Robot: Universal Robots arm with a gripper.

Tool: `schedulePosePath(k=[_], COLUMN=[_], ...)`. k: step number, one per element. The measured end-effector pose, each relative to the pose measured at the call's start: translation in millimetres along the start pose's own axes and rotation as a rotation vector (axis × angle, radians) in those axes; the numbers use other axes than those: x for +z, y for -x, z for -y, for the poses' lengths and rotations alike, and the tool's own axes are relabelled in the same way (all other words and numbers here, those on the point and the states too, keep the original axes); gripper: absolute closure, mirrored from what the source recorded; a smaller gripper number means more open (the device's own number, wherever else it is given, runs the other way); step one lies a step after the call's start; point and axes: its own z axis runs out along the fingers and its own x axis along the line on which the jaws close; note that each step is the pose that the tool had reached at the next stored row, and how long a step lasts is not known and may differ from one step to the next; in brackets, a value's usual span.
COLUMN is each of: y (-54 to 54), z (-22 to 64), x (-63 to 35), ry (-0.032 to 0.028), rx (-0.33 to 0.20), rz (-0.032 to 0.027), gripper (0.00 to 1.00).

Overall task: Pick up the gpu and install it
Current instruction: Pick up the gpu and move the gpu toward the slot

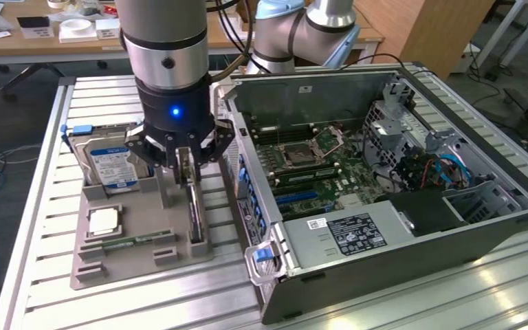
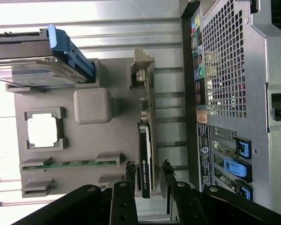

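Observation:
The gpu (image 1: 195,214) is a thin black card standing on edge in a slot of the grey holder (image 1: 122,261). In the wrist view the gpu (image 2: 144,159) runs away from the camera, its silver bracket at the far end. My gripper (image 1: 187,172) hangs straight over the card's near end, and my gripper (image 2: 148,168) is open. One fingertip (image 2: 130,168) stands on each side of the card's edge, with a small gap on both sides. The open computer case (image 1: 383,172) lies just beyond the holder at the exterior view's right, motherboard showing.
The holder also carries a silver hard drive (image 1: 108,163) with a blue label, a square processor (image 1: 104,221) and a green memory stick (image 1: 140,239). The case's rear panel (image 2: 234,93) stands close beside the holder. The arm's base rises behind the case.

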Motion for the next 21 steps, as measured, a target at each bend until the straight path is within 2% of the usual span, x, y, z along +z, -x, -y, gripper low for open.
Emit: schedulePosePath(k=[14,21], y=[0.0,-0.2], z=[0.0,0.5], x=[0.2,10.4], ry=[0.0000,0.0001], rx=[0.000,0.000], rz=[0.0001,0.0001], gripper=[0.64,0.64])
